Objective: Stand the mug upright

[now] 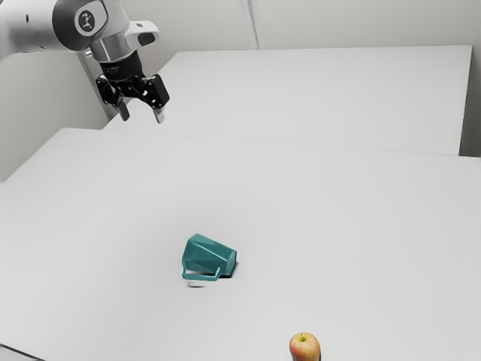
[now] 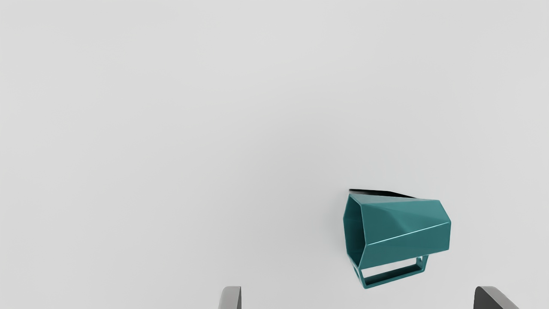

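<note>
Teal mug (image 2: 405, 227) tipped on its side, well apart from the wide-spread pincer (image 1: 142, 117)

The pincer is held raised above the white table (image 1: 338, 218), its two fingers parted wide with nothing gripped between them. In the exterior view, the mug is seen lower and toward the view's right from the pincer. Its handle (image 2: 394, 277) is turned toward the fingertips' side in the wrist view. An apple (image 1: 305, 347) is seen farther from the pincer than the mug.

Table (image 1: 353, 226): white, beneath me
Mug (image 1: 209, 254): teal, faceted, on its side
Apple (image 1: 304, 347): yellow-red, apart from the mug
</note>
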Motion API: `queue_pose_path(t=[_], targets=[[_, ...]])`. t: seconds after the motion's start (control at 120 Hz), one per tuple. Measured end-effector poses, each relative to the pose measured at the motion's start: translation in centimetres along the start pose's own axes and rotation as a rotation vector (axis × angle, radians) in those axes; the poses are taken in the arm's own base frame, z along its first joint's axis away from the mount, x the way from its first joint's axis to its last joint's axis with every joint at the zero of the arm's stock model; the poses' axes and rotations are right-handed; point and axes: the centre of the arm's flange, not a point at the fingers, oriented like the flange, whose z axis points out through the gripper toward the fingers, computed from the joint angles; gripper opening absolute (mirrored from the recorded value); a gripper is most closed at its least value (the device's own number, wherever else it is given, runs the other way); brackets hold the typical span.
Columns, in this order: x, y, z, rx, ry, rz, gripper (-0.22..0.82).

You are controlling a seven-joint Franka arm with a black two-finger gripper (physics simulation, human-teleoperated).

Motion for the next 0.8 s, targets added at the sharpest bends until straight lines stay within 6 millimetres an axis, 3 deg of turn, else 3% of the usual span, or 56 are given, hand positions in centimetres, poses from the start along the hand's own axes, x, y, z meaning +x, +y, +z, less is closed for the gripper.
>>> queue_pose_path(t=[0.167, 0.467, 0.8], targets=[[-0.1, 0.0, 0.0, 0.000, 0.000, 0.001, 0.59], [-2.2, -0.1, 0.9, -0.014, -0.027, 0.006, 0.59], [-4.3, -2.7, 6.3, -0.166, -0.037, -0.047, 0.59]])
